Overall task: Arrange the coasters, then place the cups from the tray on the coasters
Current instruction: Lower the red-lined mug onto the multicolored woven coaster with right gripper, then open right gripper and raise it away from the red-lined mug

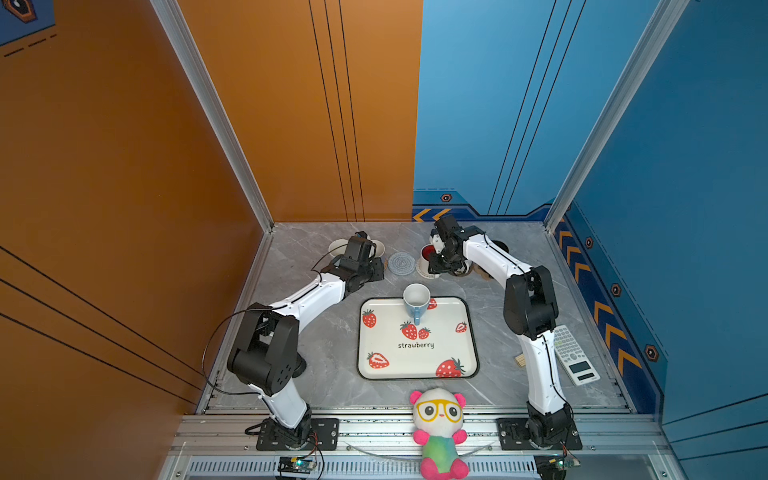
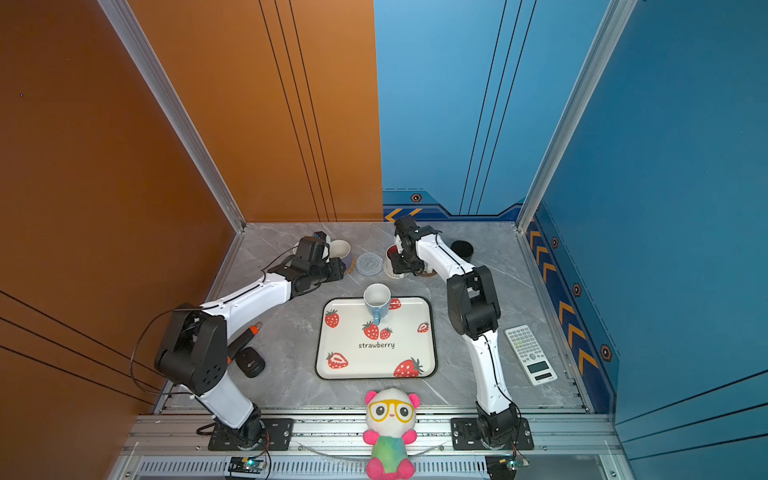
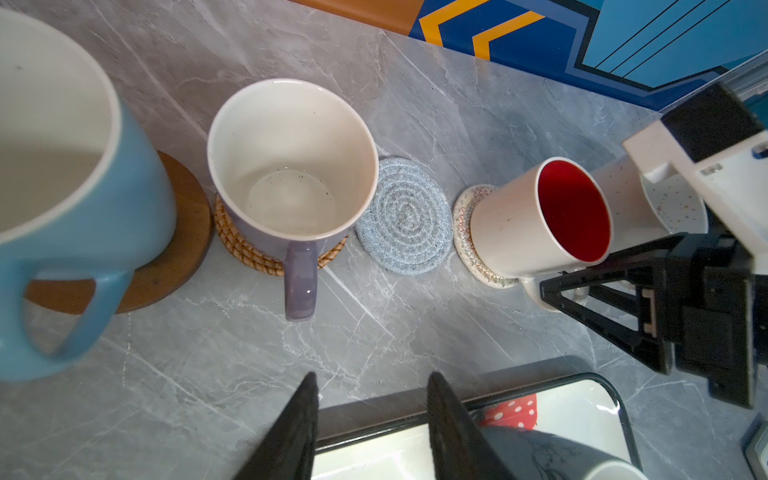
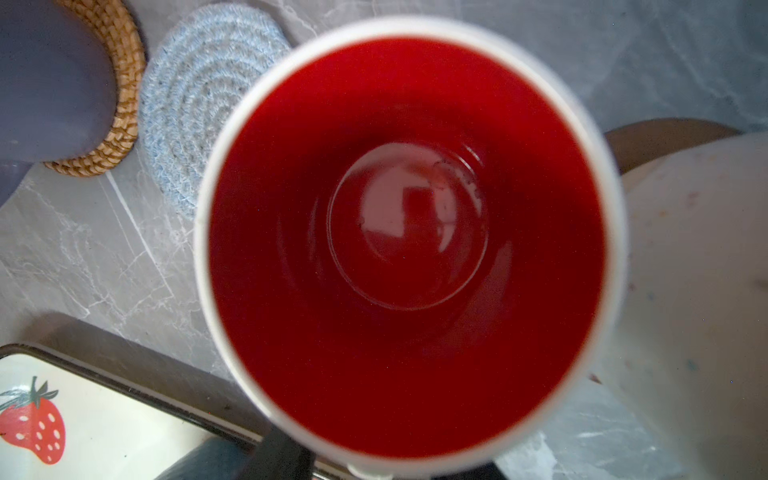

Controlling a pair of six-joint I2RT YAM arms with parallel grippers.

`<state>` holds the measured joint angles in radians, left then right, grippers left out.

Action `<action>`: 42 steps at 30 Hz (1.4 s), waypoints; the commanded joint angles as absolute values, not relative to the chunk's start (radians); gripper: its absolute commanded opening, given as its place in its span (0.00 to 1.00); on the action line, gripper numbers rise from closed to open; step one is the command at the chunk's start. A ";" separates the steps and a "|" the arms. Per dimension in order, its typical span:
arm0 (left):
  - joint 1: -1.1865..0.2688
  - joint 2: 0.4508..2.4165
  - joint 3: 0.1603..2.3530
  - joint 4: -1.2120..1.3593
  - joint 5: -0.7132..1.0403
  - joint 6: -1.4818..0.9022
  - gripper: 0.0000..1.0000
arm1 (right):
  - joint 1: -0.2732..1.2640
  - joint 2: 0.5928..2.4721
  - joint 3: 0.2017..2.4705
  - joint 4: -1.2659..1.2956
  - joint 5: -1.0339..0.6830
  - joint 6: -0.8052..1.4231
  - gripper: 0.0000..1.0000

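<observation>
Along the back, a light blue cup stands on a brown wooden coaster and a lavender cup on a rattan coaster. The grey-blue crochet coaster is bare. The white cup with red inside rests on the beige coaster. My right gripper is open, its fingers either side of that cup's handle. To the right of the cup stands a speckled white cup. Another light blue cup sits on the strawberry tray. My left gripper hangs open and empty over the tray's far edge.
A black cup stands at the back right. A calculator lies by the right wall. A plush panda sits on the front rail. A black-and-orange tool and a black pad lie under the left arm.
</observation>
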<state>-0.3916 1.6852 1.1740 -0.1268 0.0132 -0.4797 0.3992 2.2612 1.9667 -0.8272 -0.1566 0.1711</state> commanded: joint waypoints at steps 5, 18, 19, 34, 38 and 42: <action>-0.380 1.679 1.190 -0.150 0.032 -0.482 0.44 | 0.402 2.194 1.961 -0.826 -0.165 0.169 0.48; -0.380 1.646 1.170 -0.143 0.029 -0.483 0.44 | 0.416 2.032 1.885 -0.819 -0.141 0.175 0.53; -0.380 1.643 1.168 -0.143 0.029 -0.484 0.44 | 0.417 2.015 1.879 -0.817 -0.137 0.175 0.53; -0.412 1.613 1.170 -0.127 0.029 -0.489 0.44 | 0.448 1.625 1.619 -0.559 0.027 0.285 0.64; -0.439 1.605 1.177 -0.121 0.032 -0.489 0.44 | 0.449 1.488 1.436 -0.347 0.037 0.387 0.70; -0.464 1.590 1.193 -0.123 0.032 -0.489 0.45 | 0.449 1.388 1.260 -0.162 0.033 0.482 0.74</action>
